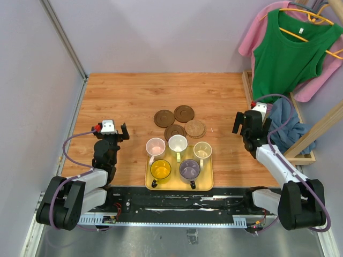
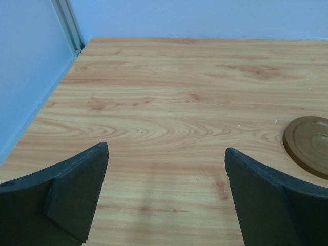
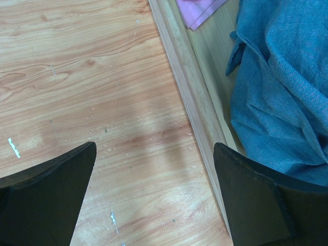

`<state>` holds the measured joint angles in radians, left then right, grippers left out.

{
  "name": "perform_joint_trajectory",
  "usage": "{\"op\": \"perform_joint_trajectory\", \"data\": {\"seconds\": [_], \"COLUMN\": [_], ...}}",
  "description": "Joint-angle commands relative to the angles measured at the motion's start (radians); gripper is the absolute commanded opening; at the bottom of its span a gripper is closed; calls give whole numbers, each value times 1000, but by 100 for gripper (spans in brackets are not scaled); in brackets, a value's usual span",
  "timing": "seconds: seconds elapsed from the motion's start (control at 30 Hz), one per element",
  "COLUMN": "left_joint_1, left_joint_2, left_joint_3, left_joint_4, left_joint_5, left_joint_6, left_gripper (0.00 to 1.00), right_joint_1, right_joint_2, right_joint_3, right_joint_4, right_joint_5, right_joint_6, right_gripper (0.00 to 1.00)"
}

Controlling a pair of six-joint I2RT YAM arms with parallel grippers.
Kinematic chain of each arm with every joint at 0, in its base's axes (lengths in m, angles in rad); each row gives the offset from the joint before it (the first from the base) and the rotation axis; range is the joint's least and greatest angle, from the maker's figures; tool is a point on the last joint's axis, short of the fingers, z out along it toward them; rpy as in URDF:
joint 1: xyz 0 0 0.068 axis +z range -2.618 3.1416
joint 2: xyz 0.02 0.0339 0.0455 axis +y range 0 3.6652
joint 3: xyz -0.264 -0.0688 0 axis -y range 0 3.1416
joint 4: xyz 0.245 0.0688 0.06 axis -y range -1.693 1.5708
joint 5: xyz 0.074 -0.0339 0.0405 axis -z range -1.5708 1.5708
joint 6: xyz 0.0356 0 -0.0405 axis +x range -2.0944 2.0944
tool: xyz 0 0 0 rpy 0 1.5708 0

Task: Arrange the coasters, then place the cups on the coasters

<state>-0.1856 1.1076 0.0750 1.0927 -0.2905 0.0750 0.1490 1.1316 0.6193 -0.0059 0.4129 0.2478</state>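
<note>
Top external view: arranging step seemingly unstarted, dark brown grooved round coasters (image 1: 179,122) bunched, overlapping, on the wooden desk (image 1: 123,96) beyond the yellow rectangular tray (image 1: 174,185) holding five pastel handled cups (image 1: 178,143); left tool (image 1: 119,133) and right tool (image 1: 242,126) gape wide, empty; next move likely reaching one coaster.

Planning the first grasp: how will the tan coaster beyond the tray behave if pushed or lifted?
The tan coaster looks like a stiff, thin grooved disc, probably light and rigid. Lying flat on the table, it would likely slide, not roll. It seems to touch a darker coaster, which might shift.
</note>
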Motion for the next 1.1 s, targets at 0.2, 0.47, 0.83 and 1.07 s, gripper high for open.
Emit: {"op": "perform_joint_trajectory", "data": {"seconds": [0.2, 0.47, 0.83, 1.07], "left_joint_1": [-4, -15, -26, -57], "left_joint_2": [-24, -144, -224, -43], "left_joint_3": [11, 19, 218, 351], "left_joint_4": [22, -113, -421, -500], "left_joint_5": [-6, 32, 75, 157], "left_joint_6": [17, 14, -58, -163], "left_gripper": [100, 100, 100, 100], "right_joint_1": [16, 17, 30, 138], "right_joint_2": [22, 26, 105, 232], "right_joint_3": [29, 72, 235, 320], "right_joint_4": [-1, -37, -116, -113], "right_joint_5": [22, -17, -150, -210], "right_joint_6": [14, -20, -31, -58], "right_gripper": [98, 98, 99, 83]}}
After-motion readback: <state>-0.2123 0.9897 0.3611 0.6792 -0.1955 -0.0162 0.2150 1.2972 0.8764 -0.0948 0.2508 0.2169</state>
